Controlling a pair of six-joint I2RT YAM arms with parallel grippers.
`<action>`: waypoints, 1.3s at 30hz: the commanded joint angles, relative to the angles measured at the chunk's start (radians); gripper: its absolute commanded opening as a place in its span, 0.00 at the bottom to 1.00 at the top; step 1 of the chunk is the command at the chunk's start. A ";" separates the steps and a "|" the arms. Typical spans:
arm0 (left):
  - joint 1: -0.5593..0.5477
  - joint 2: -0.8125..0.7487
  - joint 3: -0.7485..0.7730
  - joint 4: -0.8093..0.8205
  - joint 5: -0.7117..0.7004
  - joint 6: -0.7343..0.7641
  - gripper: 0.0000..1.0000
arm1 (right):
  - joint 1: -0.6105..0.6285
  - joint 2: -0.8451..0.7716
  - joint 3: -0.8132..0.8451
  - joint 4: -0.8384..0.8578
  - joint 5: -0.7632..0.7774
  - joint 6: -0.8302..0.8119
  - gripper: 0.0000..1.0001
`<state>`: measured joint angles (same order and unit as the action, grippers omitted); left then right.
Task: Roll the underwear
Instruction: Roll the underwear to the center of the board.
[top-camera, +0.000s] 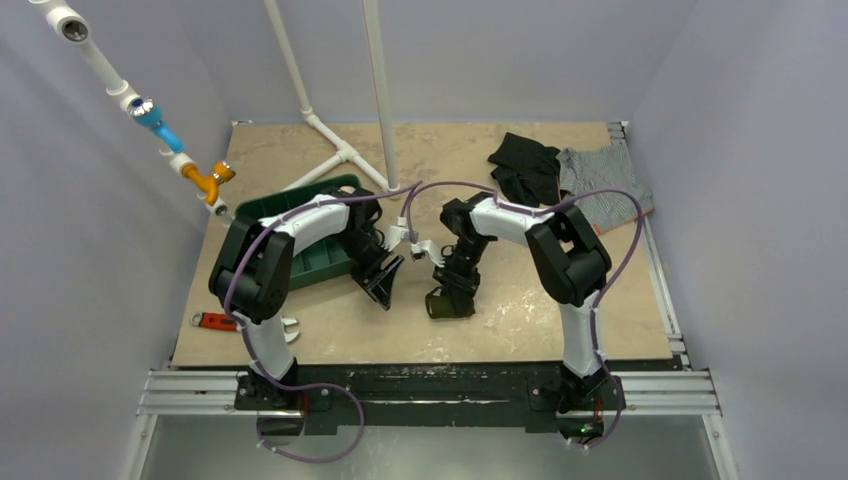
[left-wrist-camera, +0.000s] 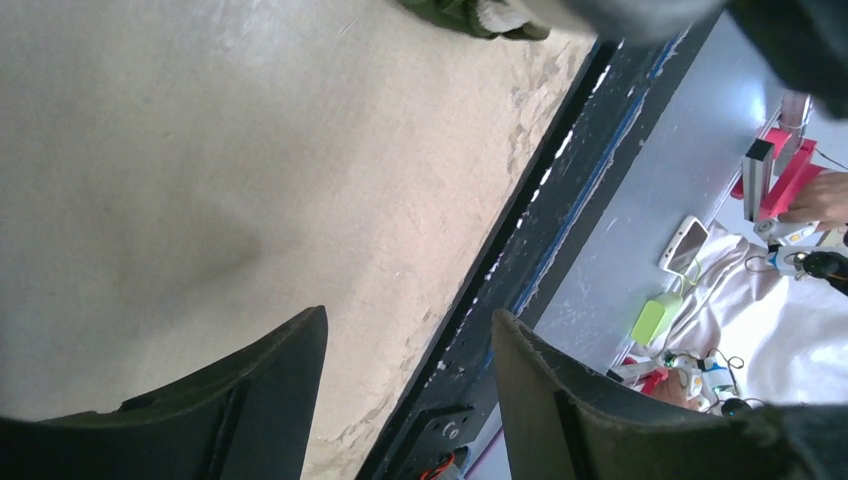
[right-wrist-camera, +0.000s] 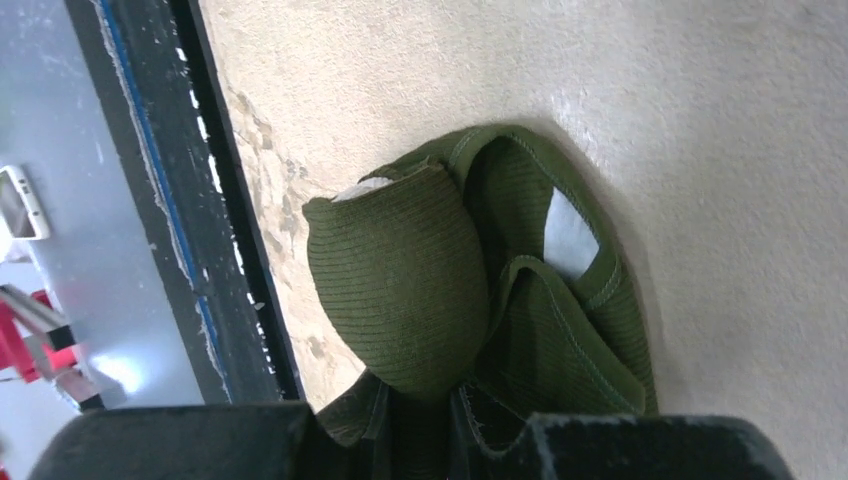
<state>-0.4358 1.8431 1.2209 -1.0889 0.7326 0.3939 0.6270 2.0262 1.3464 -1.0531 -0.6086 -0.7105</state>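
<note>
The underwear (right-wrist-camera: 420, 290) is a dark olive ribbed bundle, partly rolled, with a bit of cream waistband at its top. In the top view the underwear (top-camera: 442, 304) lies on the tan tabletop near the front edge. My right gripper (top-camera: 455, 290) points down at it, and my right gripper (right-wrist-camera: 455, 420) is shut on the roll's near end. My left gripper (top-camera: 387, 283) hovers just left of it. My left gripper (left-wrist-camera: 410, 350) is open, with only bare tabletop between its fingers. A corner of the underwear (left-wrist-camera: 470, 14) shows at the top of the left wrist view.
A black garment (top-camera: 525, 165) and a grey striped garment (top-camera: 603, 190) lie at the back right. A green tray (top-camera: 312, 235) sits under the left arm. White pipes (top-camera: 340, 150) stand at the back. A red-handled tool (top-camera: 218, 322) lies front left. The table's black front edge (top-camera: 420, 372) is close.
</note>
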 joint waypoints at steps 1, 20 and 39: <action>0.010 -0.063 -0.042 0.015 0.048 0.097 0.60 | 0.000 0.152 0.084 -0.085 0.073 -0.108 0.00; -0.130 -0.150 -0.055 0.082 0.060 0.110 0.60 | -0.023 0.449 0.323 -0.187 0.007 -0.153 0.00; -0.201 -0.149 -0.040 0.170 0.054 0.041 0.60 | -0.161 0.221 0.006 0.019 0.050 -0.008 0.00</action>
<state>-0.5495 1.7992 1.1568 -0.9501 0.5911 0.2749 0.5529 2.1975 1.3964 -1.3365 -0.7006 -0.9203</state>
